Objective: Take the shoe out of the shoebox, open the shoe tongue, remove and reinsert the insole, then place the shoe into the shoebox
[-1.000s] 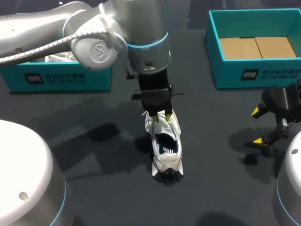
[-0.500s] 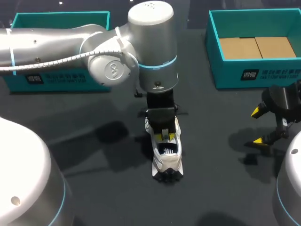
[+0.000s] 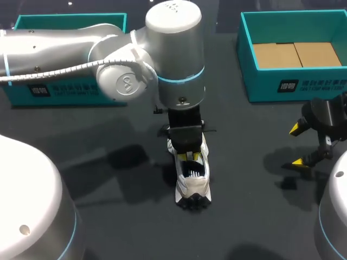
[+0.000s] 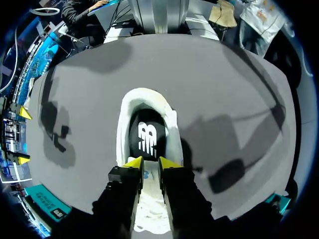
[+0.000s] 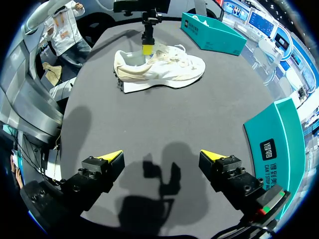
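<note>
1. Dark grey matte table (image 3: pixel 124 227) carries everything, and the silver left arm (image 3: pixel 135 65) reaches in over its middle.
2. Two teal cardboard shoeboxes sit at the far edge. The left one (image 3: pixel 65 92) is partly behind the arm, and the right one (image 3: pixel 271 86) shows a brown liner.
3. White mesh running shoe (image 3: pixel 192 187) stands upright on its sole mid-table, outside both boxes. Its long axis runs far-to-near, with the heel towards me.
4. Right gripper (image 5: pixel 162 157) hangs spread wide with nothing in it, well off to the shoe's side.
5. Left gripper (image 4: pixel 150 163) is right on top of the shoe, so this is the left arm's job. Only a narrow slot separates its tips, and they look to be pinching the white padded tongue (image 4: pixel 147 199) at the mouth's front edge.
6. Black insole (image 4: pixel 148 137) shows in the opening just ahead of those tips. My read is that the tongue needs drawing toe-ward, along that axis.
</note>
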